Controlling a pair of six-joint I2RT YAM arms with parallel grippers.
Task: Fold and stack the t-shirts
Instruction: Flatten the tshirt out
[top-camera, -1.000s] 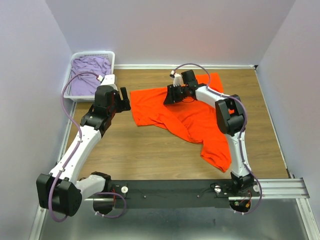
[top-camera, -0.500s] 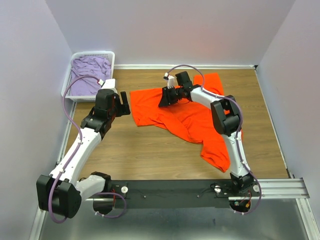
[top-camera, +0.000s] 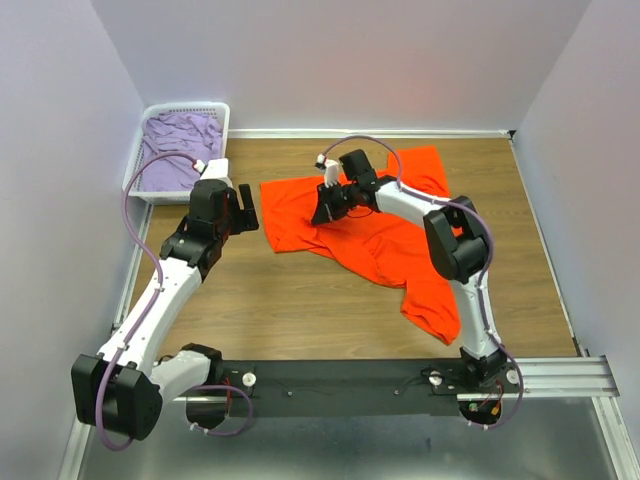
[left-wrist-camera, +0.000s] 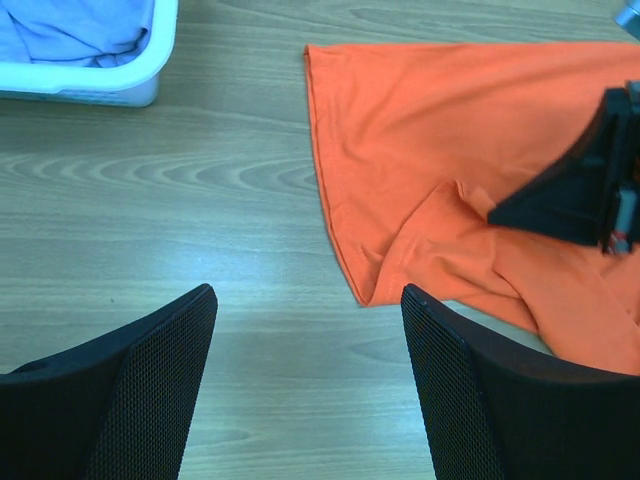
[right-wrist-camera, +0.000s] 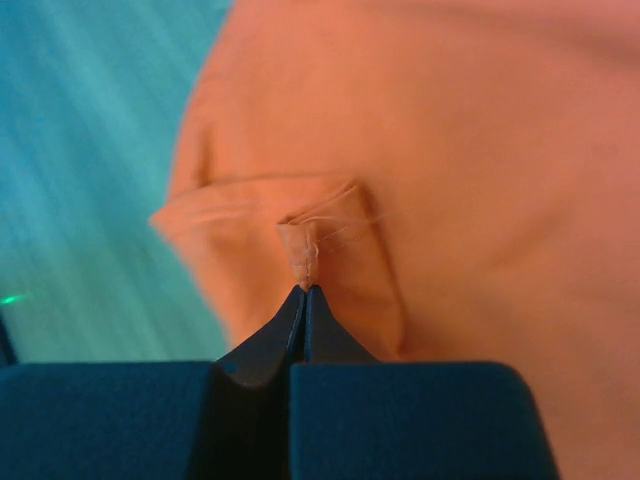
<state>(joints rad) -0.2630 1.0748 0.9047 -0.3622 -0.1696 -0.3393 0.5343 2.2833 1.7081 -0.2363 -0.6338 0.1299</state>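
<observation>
The orange t-shirt (top-camera: 380, 235) lies crumpled across the middle and right of the wooden table. It also shows in the left wrist view (left-wrist-camera: 440, 130) and fills the right wrist view (right-wrist-camera: 450, 130). My right gripper (top-camera: 322, 212) is shut on a pinched fold of the orange t-shirt (right-wrist-camera: 305, 250) near its left part. My left gripper (top-camera: 250, 210) is open and empty just left of the shirt's left edge, its fingers (left-wrist-camera: 150, 380) spread above bare wood. The lilac t-shirt (top-camera: 178, 150) lies bunched in the basket.
A white lattice basket (top-camera: 212, 108) stands at the back left corner, its rim in the left wrist view (left-wrist-camera: 90, 85). Walls close the table on the left, back and right. A black rail (top-camera: 340, 378) runs along the near edge.
My right gripper has moved left and slightly nearer across the orange t-shirt, and has closed on a fold of the cloth. My left arm has barely moved.
</observation>
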